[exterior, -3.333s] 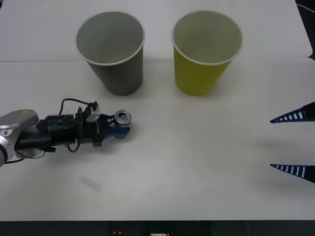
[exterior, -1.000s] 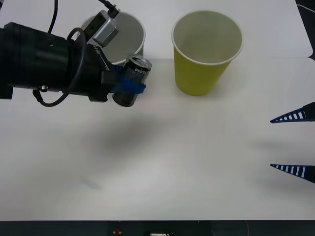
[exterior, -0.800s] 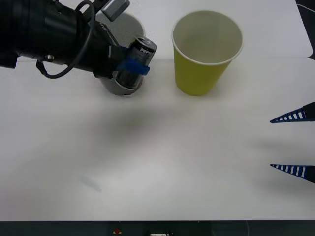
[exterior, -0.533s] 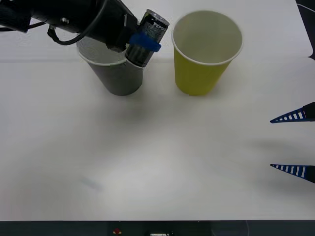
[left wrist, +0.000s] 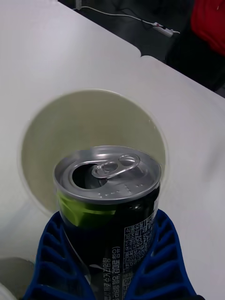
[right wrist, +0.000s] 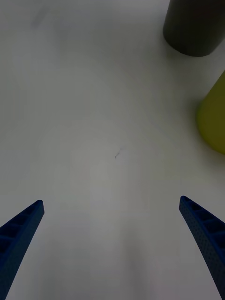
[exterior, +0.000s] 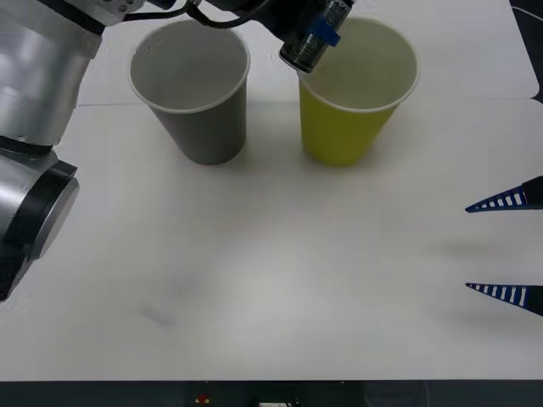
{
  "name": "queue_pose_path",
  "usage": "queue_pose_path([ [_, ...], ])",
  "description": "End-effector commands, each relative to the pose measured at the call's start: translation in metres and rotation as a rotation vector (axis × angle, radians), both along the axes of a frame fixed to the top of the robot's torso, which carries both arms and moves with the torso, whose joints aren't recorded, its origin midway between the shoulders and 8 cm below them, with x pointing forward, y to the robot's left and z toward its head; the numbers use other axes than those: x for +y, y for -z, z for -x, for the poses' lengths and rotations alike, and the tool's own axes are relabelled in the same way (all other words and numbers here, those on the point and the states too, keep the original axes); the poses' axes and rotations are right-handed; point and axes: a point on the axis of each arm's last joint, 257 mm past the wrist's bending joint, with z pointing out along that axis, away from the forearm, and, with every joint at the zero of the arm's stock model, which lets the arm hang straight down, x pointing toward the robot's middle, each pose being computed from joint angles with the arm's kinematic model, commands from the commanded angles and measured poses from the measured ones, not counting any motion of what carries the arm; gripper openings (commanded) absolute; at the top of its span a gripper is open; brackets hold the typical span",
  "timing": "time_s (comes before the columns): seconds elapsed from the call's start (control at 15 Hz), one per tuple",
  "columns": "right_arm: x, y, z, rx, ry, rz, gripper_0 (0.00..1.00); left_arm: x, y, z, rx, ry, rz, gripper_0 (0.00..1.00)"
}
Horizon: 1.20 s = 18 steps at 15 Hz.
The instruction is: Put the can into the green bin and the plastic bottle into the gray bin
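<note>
Over the yellow-green paper cup, my left gripper holds the small silver-topped dark drinks can.

From the front I see just the can's tilted lower end; the label is too small to read. Blue ribbed jaws clamp its sides, above the cup's mouth. My right gripper waits wide open over the white counter; the dark gray paper cup stands beside.

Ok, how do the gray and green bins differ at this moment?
The gray bin is dark gray and stands to the robot's left; the green bin is yellow-green and stands to its right. The left gripper holds the can over the green bin's left rim, while nothing hangs over the gray bin. Both are upright paper cups with white rims, and what shows of their insides is empty.
</note>
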Motion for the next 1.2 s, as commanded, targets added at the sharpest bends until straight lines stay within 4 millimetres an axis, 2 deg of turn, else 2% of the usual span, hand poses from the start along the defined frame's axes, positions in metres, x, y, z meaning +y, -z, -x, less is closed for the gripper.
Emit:
queue_pose_path([
  [0.07,0.0,0.0,0.0,0.0,0.0,0.0,1.0,-0.034,0.006,-0.018,-0.024,-0.005,0.028,0.0],
  [0.13,0.0,0.0,0.0,0.0,0.0,0.0,1.0,-0.046,0.009,-0.023,-0.024,-0.006,0.051,0.0],
  [0.27,0.0,0.0,0.0,0.0,0.0,0.0,1.0,-0.059,0.012,-0.032,-0.058,-0.019,0.052,0.0],
  [0.4,0.0,0.0,0.0,0.0,0.0,0.0,1.0,-0.067,0.02,-0.034,-0.094,-0.022,0.023,0.0],
  [0.67,0.0,0.0,0.0,0.0,0.0,0.0,1.0,-0.069,0.027,-0.035,-0.115,-0.018,-0.005,0.03],
  [0.73,0.0,0.0,0.0,0.0,0.0,0.0,1.0,-0.07,0.029,-0.035,-0.114,-0.017,-0.01,0.53],
  [0.8,0.0,0.0,0.0,0.0,0.0,0.0,1.0,-0.07,0.029,-0.034,-0.115,-0.016,-0.012,0.99],
  [1.0,0.0,0.0,0.0,0.0,0.0,0.0,1.0,-0.071,0.032,-0.033,-0.121,-0.005,-0.026,1.0],
  [1.2,0.0,0.0,0.0,0.0,0.0,0.0,1.0,-0.067,0.021,-0.033,-0.143,0.0,-0.019,1.0],
])
